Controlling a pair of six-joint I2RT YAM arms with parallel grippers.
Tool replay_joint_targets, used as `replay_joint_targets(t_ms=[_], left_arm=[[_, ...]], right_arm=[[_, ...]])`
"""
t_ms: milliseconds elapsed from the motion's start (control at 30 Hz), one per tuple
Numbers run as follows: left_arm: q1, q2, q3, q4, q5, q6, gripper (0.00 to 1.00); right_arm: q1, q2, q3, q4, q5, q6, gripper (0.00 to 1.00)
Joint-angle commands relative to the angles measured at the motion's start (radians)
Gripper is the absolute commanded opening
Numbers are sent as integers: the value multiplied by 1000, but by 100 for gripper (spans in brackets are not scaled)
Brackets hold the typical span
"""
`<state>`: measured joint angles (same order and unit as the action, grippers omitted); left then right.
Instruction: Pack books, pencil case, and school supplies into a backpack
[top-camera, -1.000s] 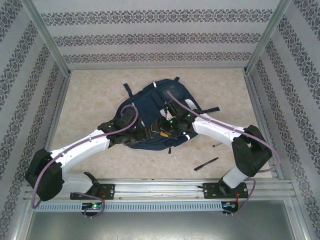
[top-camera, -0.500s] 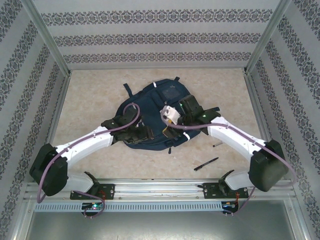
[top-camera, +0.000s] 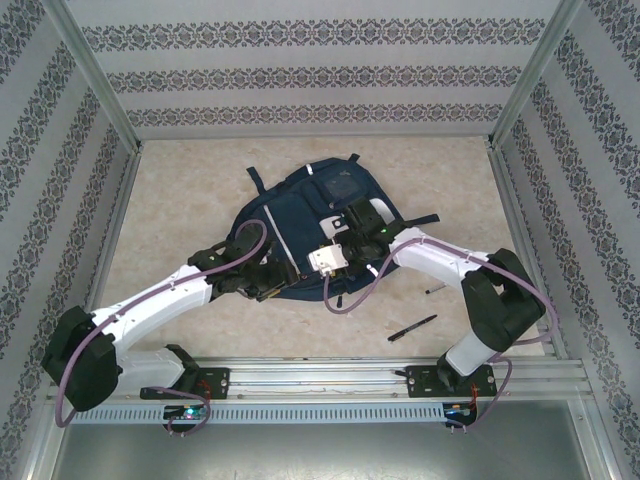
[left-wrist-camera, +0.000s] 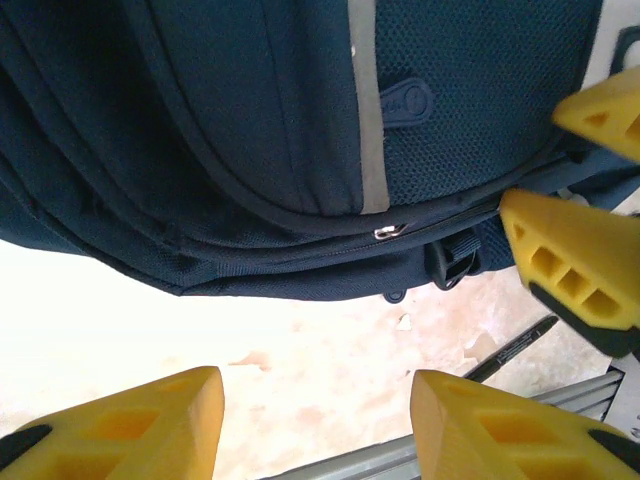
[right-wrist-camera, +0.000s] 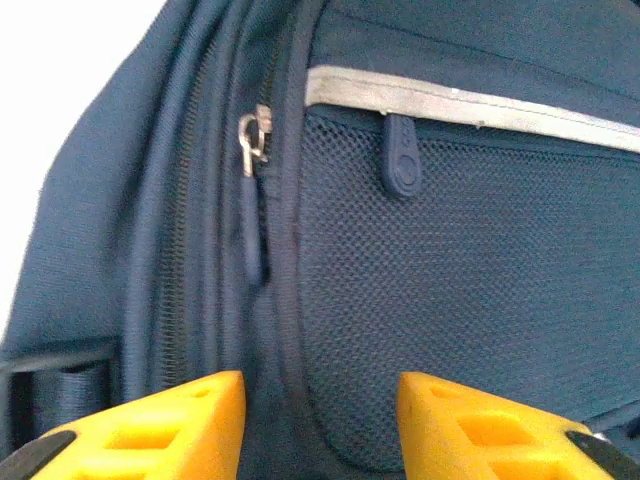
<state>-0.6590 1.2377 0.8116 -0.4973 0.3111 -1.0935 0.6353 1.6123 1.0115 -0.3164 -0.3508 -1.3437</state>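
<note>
The backpack (top-camera: 310, 215) lies flat in the middle of the tabletop (top-camera: 180, 200), with both arms reaching in over its near edge. The left tool (top-camera: 268, 283) hovers at the near left rim of the bag. In its wrist view the left tool (left-wrist-camera: 315, 420) has its yellow fingers (left-wrist-camera: 150, 420) spread well apart, with nothing between them but bare tabletop, and the bag's edge lies just beyond their tips. The right tool (top-camera: 322, 262) sits just beside it over the bag's near edge, and its fingers (left-wrist-camera: 570, 260) show at the right of the left wrist view, close to a strap buckle (left-wrist-camera: 450, 262). In its own view the right tool (right-wrist-camera: 320, 420) also has its fingers apart, pointing at the mesh pocket (right-wrist-camera: 450, 300) below a pale reflective stripe (right-wrist-camera: 450, 100), with a metal zipper pull (right-wrist-camera: 250, 140) up to the left. I cannot tell whether the fingers touch the fabric. A black pen (top-camera: 413, 327) lies on the tabletop to the right, well apart from the bag.
</note>
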Motion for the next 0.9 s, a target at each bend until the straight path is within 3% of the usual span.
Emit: replay_joint_targets(t_ms=[0,167,233,333,367,500,667,867], left_arm=[[2,23,1,45,29,-35,52],[3,21,1,39,8,-41,54],[5,10,-14,45,-9,-50,54],[9,4,-16,41,-9,-48,55],[9,5,-23,47,-8,-50,55],[11,6,-43,103,0,-35,56],[37,13,-13,82,-38,12,59],[163,-22,-44,134,-8,26,56]], right_arm=[[35,40,-21,119,96,-68,43],[68,31,-90,304,59,15,26],[70,25,-101,310,38,47,26],[70,18,-133,340,16,49,36],[71,25,-146,368,23,58,34],[73,9,-143,449,-28,221,0],[89,-65,-86,441,-235,468,0],[139,-50,-43,439,-276,552,0]])
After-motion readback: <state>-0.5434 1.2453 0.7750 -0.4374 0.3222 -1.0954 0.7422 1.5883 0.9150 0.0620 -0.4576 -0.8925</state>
